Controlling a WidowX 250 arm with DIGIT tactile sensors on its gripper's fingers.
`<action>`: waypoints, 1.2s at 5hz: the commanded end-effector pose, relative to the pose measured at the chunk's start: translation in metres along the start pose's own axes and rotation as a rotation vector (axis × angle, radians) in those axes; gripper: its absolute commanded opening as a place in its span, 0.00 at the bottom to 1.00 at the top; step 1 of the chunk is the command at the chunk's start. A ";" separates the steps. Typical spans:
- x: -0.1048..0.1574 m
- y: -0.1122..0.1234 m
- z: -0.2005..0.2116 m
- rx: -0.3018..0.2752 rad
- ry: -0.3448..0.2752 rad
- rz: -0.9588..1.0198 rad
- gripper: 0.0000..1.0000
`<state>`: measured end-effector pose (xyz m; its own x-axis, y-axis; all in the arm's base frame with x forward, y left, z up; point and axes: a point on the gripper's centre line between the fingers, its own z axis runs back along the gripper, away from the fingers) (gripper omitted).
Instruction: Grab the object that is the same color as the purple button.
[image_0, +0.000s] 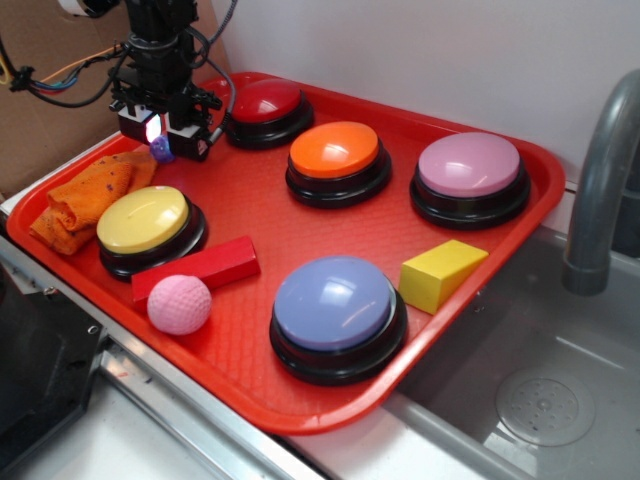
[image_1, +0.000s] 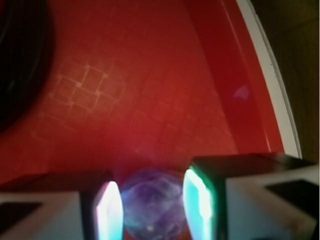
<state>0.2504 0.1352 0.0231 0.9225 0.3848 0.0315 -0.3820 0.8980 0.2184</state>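
Pinching small purple ball (image_1: 150, 210) between gripper (image_1: 152, 209) pads, jaws clamped on its sides at widest girth. Ball likely light, hard, smooth, round: rolls out easily, keep squeeze centred. Sits at tray (image_0: 480, 300) back-left, near orange cloth (image_0: 90, 195). Tray rim close beside; red button (image_0: 265, 105) behind. Open room straight up.

a kitchen sink corner turned robot test bench

a grey faucet (image_0: 600, 190) arcs over a steel sink basin (image_0: 540, 400) with a round drain (image_0: 545, 408) at the right. a red tray (image_0: 300, 390) lies across the counter's edge by the sink, its near corner overhanging. loose coloured wires (image_0: 60, 85) and brown cardboard (image_0: 50, 140) behind the tray's far left corner suggest a lab mock-up.
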 end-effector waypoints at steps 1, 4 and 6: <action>-0.002 -0.003 0.062 -0.082 -0.059 -0.011 0.00; -0.025 -0.061 0.152 -0.209 -0.182 -0.302 0.00; -0.040 -0.093 0.148 -0.275 -0.144 -0.457 0.00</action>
